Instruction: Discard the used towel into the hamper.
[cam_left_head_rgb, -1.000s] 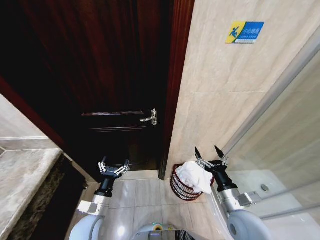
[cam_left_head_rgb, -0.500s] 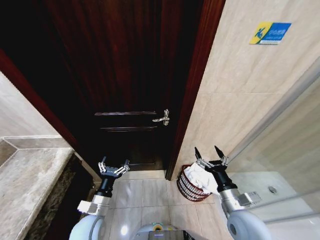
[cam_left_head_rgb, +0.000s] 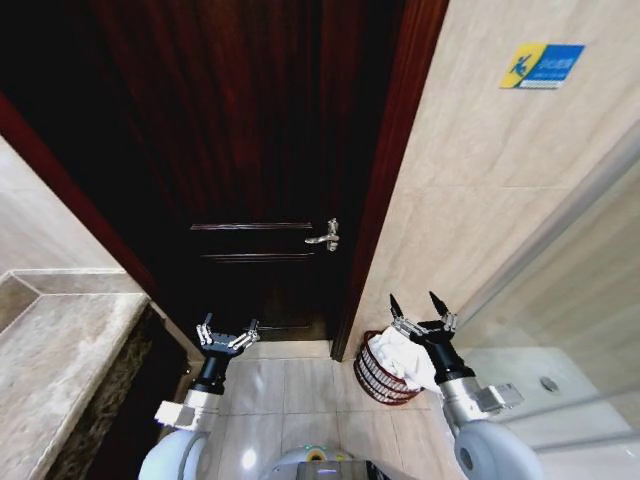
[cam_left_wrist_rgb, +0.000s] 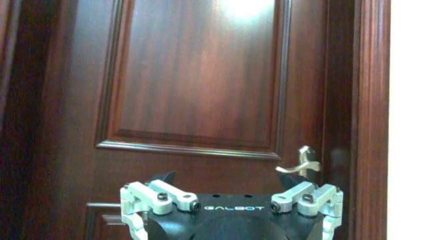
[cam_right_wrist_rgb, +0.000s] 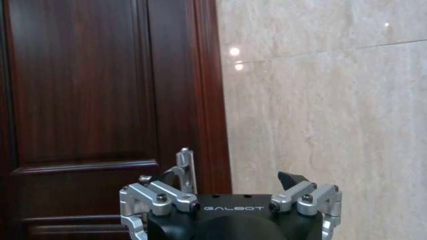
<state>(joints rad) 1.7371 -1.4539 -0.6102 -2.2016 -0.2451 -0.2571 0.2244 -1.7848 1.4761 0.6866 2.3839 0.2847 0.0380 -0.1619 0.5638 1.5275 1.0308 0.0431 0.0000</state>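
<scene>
the crumpled white towel (cam_left_head_rgb: 398, 357) lies in the small round dark reddish-brown wire hamper (cam_left_head_rgb: 372, 374) on the floor beside the dark wooden door (cam_left_head_rgb: 250, 150). right gripper (cam_left_head_rgb: 421, 310) and left gripper (cam_left_head_rgb: 227, 334) are raised, fingers spread wide and empty, judged released.

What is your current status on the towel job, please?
Both tools open and empty: left tool raised facing the door, right tool raised above the hamper. White towel in the hamper. No obstruction seen.

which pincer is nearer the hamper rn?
Right. The right pincer is open just above the hamper with the towel in it; the left pincer is open, off by the door.
</scene>
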